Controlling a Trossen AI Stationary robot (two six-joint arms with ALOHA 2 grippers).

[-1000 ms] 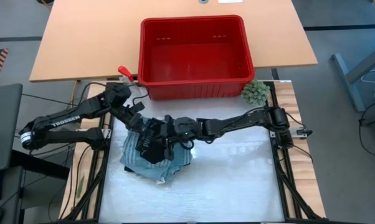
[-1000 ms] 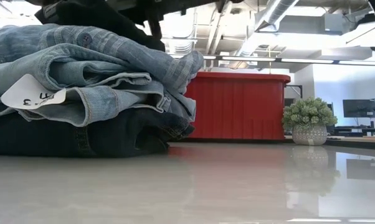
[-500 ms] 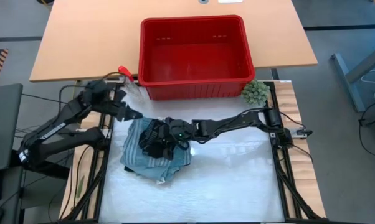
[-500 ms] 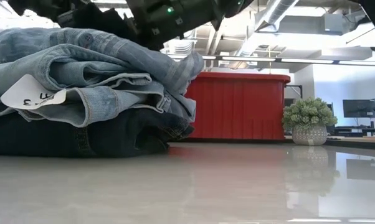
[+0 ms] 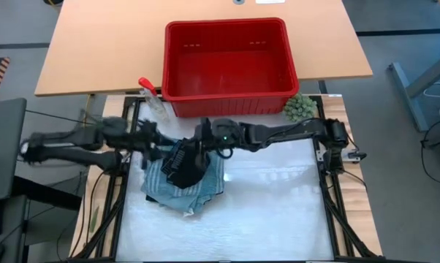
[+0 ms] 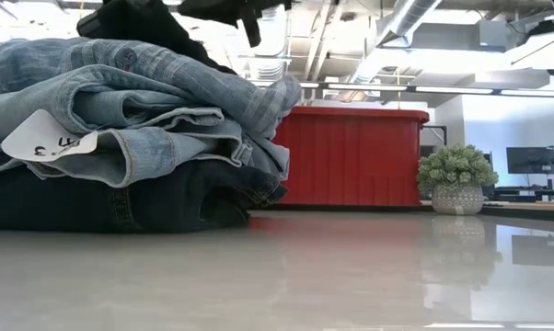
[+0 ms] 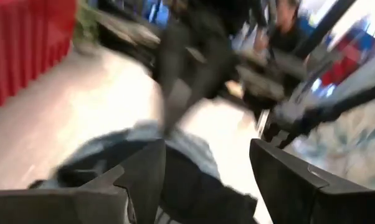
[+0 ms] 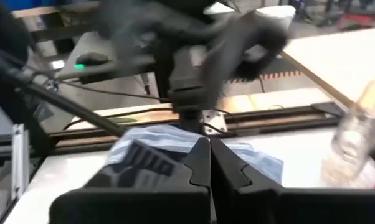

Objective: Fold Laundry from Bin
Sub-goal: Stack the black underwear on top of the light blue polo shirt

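Right now the right gripper is pinched shut on the black piece, hovering over the back edge of the laundry pile, while the left gripper sits spread open and empty just off the pile's left side. Risk as I see it: both arms crowd the same spot, so a low pass could snag the black piece on top and drag the folded stack apart. Behind them the bin looks empty, all clothes out on the table.

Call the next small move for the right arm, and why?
Probably open the right claw, lift it clear and retract it. Its fingers are shut on the black piece, which already lies on the folded stack, and the bin looks empty. The left claw, open, is off to the stack's side.
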